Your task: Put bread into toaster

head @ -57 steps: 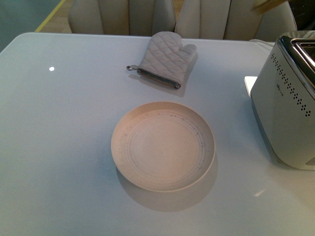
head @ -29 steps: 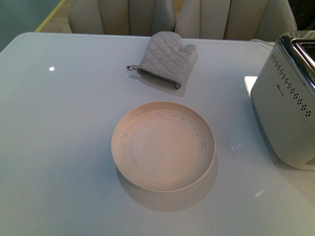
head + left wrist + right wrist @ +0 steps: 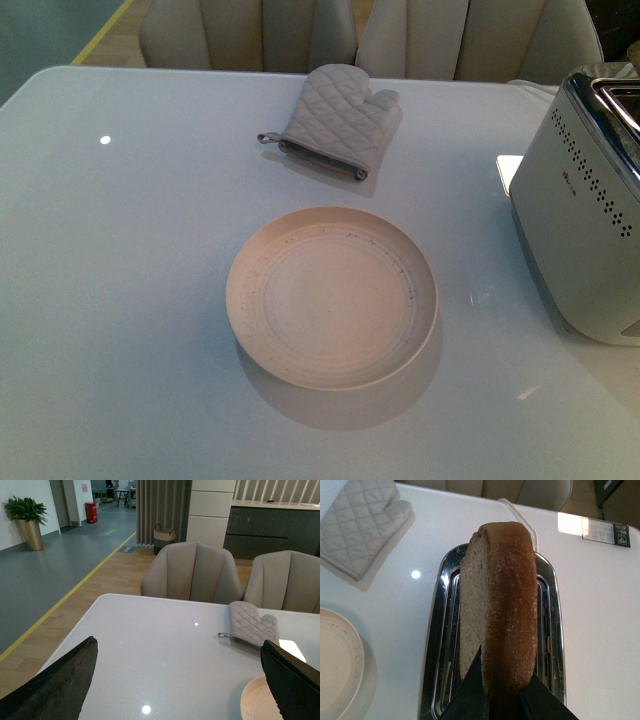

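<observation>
We see a round beige plate mid-table on the glossy white table, a quilted oven mitt lying apart beyond it, near two padded chairs.

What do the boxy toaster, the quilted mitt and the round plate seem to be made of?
Boxy off-white toaster: satin sides, likely painted metal or plastic; top looks polished chrome, with mirror reflections. Quilted beige mitt: stitched padded fabric. Round pale-pink plate: probably matte speckled ceramic, perhaps melamine.

Front view: dim, bluish overhead light; pinpoint glare on the glossy table, soft shadow under the plate on its near side. Left wrist view: bright, even light, sharp. Right wrist view: bread crisp, toaster chrome gleaming, white glare patch behind.
</observation>
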